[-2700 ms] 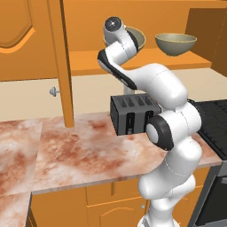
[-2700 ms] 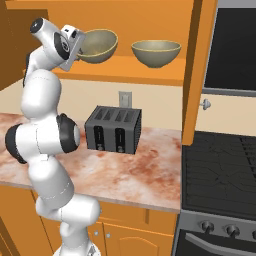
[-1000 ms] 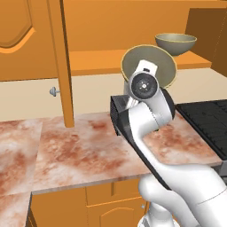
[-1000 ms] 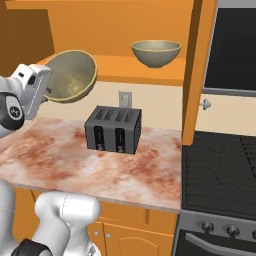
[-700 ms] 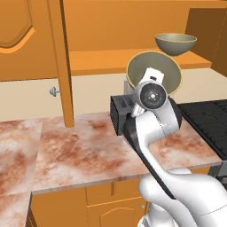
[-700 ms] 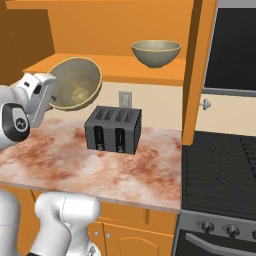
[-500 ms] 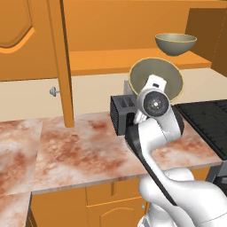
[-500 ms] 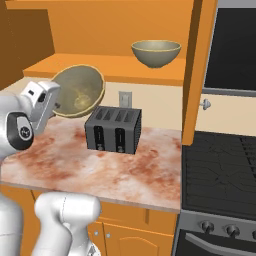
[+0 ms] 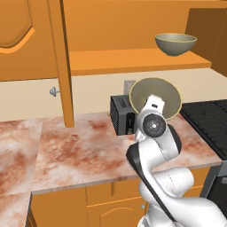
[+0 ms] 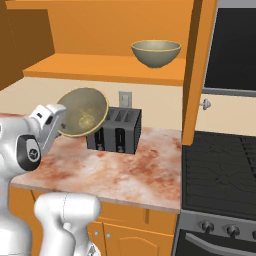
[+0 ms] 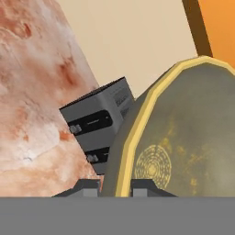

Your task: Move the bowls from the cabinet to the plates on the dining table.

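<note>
A: Gripper [image 11: 114, 187] status?
B: Pinching bowl [image 10: 84, 112] by its rim, tilted on edge, above counter [image 9: 84, 150] just in front of toaster [image 10: 116, 130].
A: Other bowl [image 10: 155, 53]?
B: On cabinet shelf [image 10: 105, 68], open air around.

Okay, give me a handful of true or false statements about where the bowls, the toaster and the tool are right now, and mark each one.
1. The tool is shut on the rim of the held bowl. True.
2. The held bowl sits level with its opening facing up. False: it is tipped on its side, so its inside faces the right base view.
3. A second bowl stands on the cabinet shelf. True.
4. The black toaster is on the cabinet shelf. False: it stands on the marbled counter below the shelf.
5. The held bowl rests on the counter. False: it hangs in the air above the counter, near the toaster.
</note>
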Controlling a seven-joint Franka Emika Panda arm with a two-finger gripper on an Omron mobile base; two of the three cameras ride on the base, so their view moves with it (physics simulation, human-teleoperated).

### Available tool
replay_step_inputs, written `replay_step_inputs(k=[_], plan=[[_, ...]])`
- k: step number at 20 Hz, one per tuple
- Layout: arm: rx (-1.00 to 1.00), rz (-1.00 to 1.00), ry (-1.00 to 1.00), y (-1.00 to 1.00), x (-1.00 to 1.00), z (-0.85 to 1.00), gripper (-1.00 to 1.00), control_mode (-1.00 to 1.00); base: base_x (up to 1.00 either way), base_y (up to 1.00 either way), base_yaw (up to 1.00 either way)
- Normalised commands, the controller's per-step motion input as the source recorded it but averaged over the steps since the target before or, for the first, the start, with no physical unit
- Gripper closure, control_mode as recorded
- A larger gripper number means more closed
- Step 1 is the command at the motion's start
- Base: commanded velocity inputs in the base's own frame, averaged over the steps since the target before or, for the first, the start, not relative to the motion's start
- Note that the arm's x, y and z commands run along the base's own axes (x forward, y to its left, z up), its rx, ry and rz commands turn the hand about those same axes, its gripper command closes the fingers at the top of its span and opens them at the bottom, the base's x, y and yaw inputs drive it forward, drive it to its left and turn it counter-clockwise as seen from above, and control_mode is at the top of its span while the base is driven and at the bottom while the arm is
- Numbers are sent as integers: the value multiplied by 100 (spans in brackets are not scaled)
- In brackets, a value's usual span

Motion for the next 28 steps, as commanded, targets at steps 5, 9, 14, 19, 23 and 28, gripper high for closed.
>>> replay_step_inputs(k=[5, 9, 14, 19, 23, 28], plan=[[0, 0, 0, -12, 3, -68, 100, -100, 0, 0, 0], [-3, 0, 0, -10, 18, -54, 100, -100, 0, 0, 0], [-6, 0, 0, -17, 12, -64, 100, -100, 0, 0, 0], [-7, 0, 0, -20, 23, -62, 100, -100, 0, 0, 0], [-4, 0, 0, -22, 34, -59, 100, -100, 0, 0, 0], [-1, 0, 0, -21, 28, -47, 100, -100, 0, 0, 0]])
